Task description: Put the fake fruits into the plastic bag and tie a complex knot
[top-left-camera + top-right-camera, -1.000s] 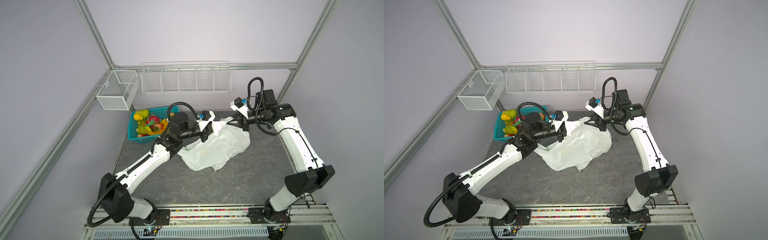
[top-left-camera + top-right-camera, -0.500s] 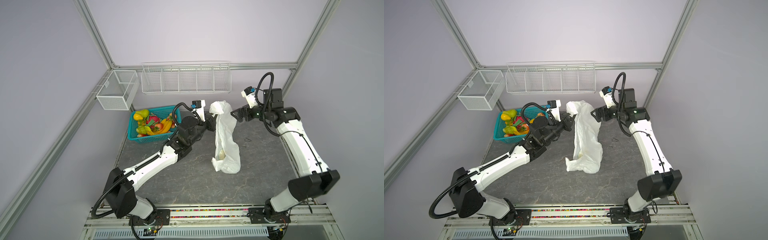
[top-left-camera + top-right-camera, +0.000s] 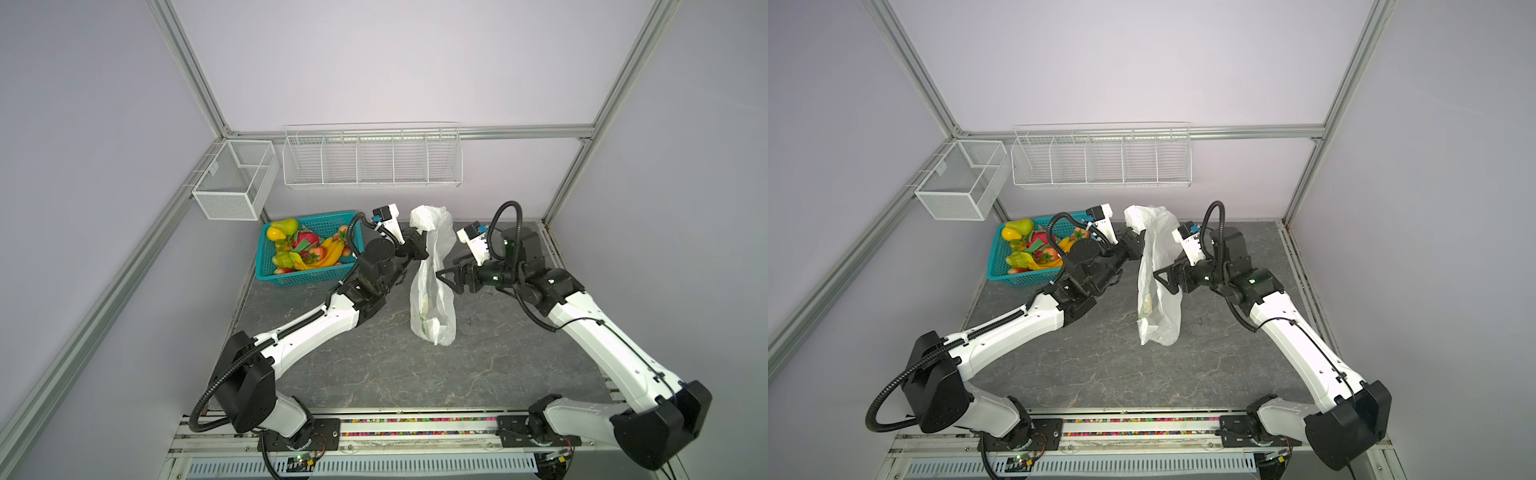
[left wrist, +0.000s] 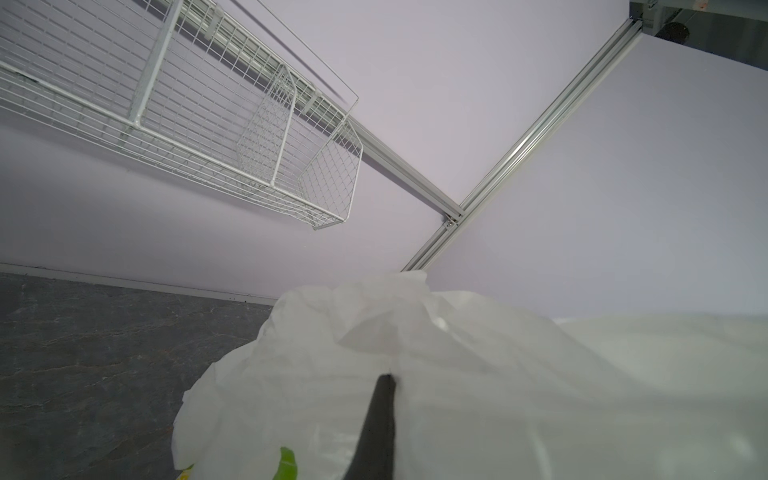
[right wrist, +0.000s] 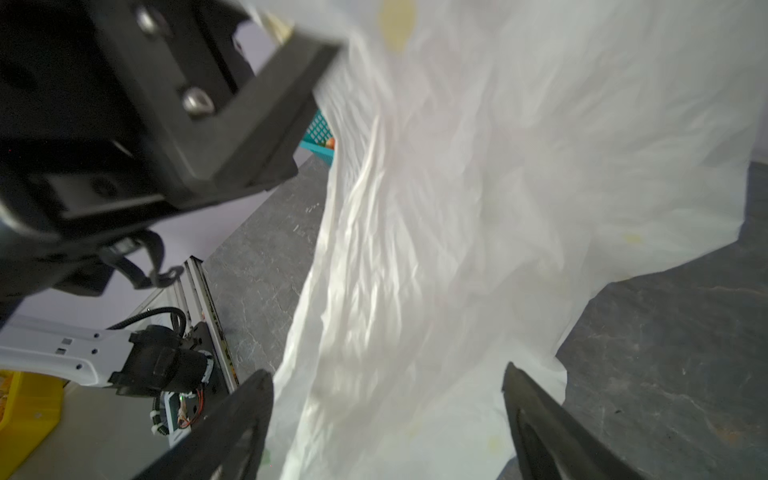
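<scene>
Still held up: thin, crinkled white bag hanging long toward the marbled grey counter, top pinched in the closed left tool. Right tool let go, jaws wide apart beside mid-bag. Glossy fruits heaped in a teal lattice basket.

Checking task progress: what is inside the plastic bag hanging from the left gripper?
The bag hangs limp and flat from the left gripper, no bulge. Only faint yellow and green patches show, possibly its print. Its crumpled folds hide the bottom. The fruits lie in the basket.
</scene>
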{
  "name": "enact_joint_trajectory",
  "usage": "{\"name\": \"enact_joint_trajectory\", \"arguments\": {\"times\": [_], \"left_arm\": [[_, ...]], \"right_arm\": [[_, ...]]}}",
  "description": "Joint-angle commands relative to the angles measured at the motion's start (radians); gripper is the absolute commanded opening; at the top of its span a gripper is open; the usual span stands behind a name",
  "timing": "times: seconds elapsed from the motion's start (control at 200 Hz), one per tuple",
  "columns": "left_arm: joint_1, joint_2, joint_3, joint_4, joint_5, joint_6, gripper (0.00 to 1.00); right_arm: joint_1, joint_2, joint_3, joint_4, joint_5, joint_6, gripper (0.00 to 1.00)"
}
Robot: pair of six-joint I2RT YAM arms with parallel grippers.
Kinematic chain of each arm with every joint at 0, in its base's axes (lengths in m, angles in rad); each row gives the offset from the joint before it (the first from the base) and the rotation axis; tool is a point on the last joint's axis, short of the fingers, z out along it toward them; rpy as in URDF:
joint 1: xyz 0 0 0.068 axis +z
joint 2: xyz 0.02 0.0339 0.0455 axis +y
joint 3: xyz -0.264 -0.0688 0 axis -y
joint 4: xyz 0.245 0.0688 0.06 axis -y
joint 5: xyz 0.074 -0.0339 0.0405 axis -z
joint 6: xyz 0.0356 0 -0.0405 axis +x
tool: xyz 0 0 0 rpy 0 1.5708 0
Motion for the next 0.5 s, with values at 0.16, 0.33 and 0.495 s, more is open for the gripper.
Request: {"name": "enact_joint_trajectory", "arguments": {"times": [0.16,0.33,0.495], "left_arm": [[-0.006,0.006,-0.011,0.014,-0.031,-0.026,0.00],[-0.006,-0.002,-0.016,0.007,-0.043,-0.018,0.00],[-0.007,-0.006,-0.019,0.010,-0.054,-0.012,0.00]], "right_arm": [[0.069,0.074,-0.035,0.163,0.050,0.088,0.92],[0.097,0.082,-0.051,0.207,0.078,0.129,0.92],[0.131,0.085,-0.057,0.213,0.137,0.153,0.89]]}}
